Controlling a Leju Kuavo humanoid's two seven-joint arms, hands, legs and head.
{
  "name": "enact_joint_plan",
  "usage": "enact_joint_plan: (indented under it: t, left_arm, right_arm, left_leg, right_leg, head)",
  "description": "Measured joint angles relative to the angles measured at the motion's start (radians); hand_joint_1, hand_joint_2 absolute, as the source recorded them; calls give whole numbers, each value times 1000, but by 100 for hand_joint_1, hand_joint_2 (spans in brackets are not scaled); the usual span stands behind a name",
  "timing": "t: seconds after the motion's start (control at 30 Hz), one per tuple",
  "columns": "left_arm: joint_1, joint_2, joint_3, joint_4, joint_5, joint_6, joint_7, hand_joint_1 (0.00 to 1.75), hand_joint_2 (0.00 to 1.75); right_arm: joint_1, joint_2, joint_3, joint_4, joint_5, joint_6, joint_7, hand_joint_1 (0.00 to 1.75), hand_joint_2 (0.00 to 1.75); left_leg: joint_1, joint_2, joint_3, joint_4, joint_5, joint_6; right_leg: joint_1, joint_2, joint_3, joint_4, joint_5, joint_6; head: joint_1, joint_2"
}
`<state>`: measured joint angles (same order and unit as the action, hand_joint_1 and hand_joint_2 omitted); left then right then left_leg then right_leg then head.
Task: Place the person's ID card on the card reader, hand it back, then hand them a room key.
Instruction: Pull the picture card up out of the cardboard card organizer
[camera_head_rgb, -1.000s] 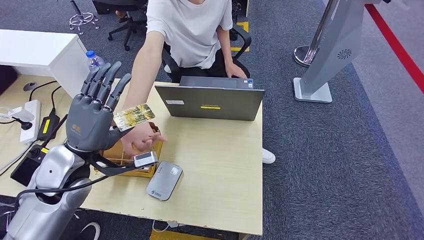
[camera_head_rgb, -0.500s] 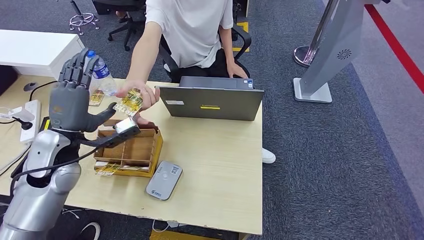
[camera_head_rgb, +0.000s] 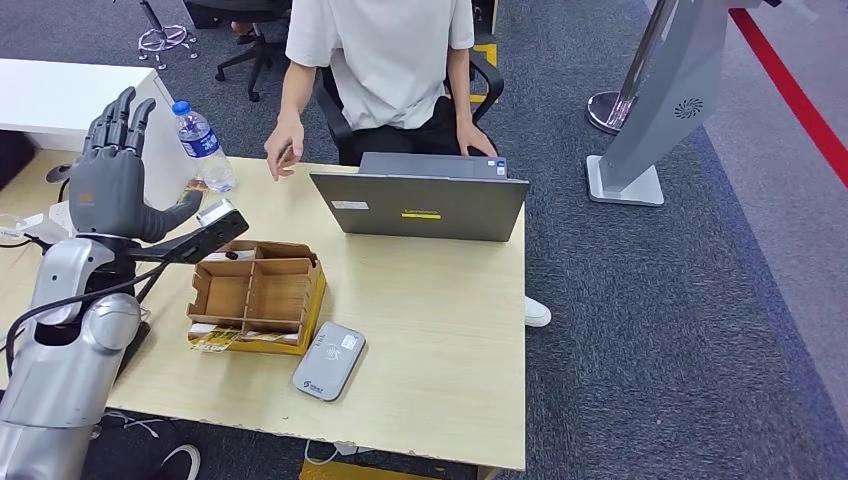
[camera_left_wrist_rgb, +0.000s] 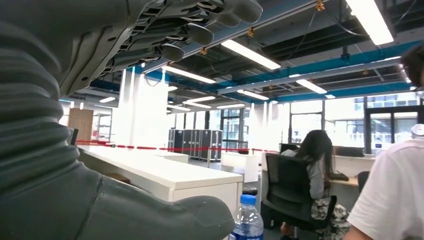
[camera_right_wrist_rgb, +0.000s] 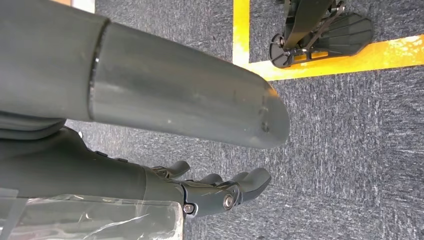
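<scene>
**Card Handover: Left Hand Empty, Next Pick to Be Prepared**

At the lower centre of the head view, the grey card reader (camera_head_rgb: 328, 361) lies flat on the table (camera_head_rgb: 440, 330), with nothing on its top face. Just beside it, to the left, stands the wooden compartment box (camera_head_rgb: 258, 295); a yellowish card (camera_head_rgb: 214, 340) lies at the box's lower left edge. Whether it is a room key cannot be told.

At the upper left, the left hand (camera_head_rgb: 110, 185) is raised, palm side toward the person, fingers (camera_left_wrist_rgb: 200, 31) spread, nothing grasped. The right hand (camera_right_wrist_rgb: 125, 95) hangs over carpet, thumb and fingers apart, nothing held.

Further up stand a water bottle (camera_head_rgb: 201, 146) and a laptop (camera_head_rgb: 420, 203). Beyond the table edge the person's hand (camera_head_rgb: 285, 150) is loosely curled, well apart from the left hand. The ID card's position cannot be told; it may be hidden in that curl.

The step in hand is judged to be a pick from the box.

- The raised hand is to be lowered clear of the bottle.
- The box is to be approached from above.
- The card is to be pinched by its edge and lifted without the box being dragged toward the reader.
</scene>
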<state>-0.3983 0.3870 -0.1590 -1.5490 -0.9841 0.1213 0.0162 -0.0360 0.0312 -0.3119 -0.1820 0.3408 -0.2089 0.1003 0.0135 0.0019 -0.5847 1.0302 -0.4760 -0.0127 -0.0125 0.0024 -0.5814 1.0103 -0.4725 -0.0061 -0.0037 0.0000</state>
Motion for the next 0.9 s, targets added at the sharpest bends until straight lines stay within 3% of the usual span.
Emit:
enact_joint_plan:
  t: [0.2,0.47,0.57,0.77,0.9]
  left_arm:
    - [96,-9,-2,-53,-36,34,-19,0,175]
    - [140,-11,-4,-86,-56,35,-38,0,175]
    - [217,1,-27,-126,-119,17,-67,0,175]
    - [424,133,-118,-205,-145,-30,-103,0,175]
    - [506,218,-143,-246,-92,-86,-151,0,175]
  right_arm:
    - [2,0,-11,0,9,0,0,0,0]
    - [2,0,-23,0,12,-1,-1,0,0]
    - [2,0,-31,0,10,-3,-7,0,0]
    - [3,0,-54,0,14,-1,-13,0,0]
    - [2,0,-65,0,19,2,-19,0,0]
  left_leg:
    - [0,1,0,0,0,0]
    - [0,1,0,0,0,0]
    - [0,3,1,0,-1,0]
    - [0,4,0,-1,-3,1]
    - [0,3,0,-1,-3,1]
  right_leg:
    - [0,1,-1,0,0,0]
    - [0,1,0,0,0,0]
    - [0,3,0,0,0,0]
    - [0,4,-2,0,-2,0]
    - [0,3,-2,0,-3,1]
  head:
    - [-1,0]
    - [-1,0]
    - [-1,0]
    - [-1,0]
    - [-1,0]
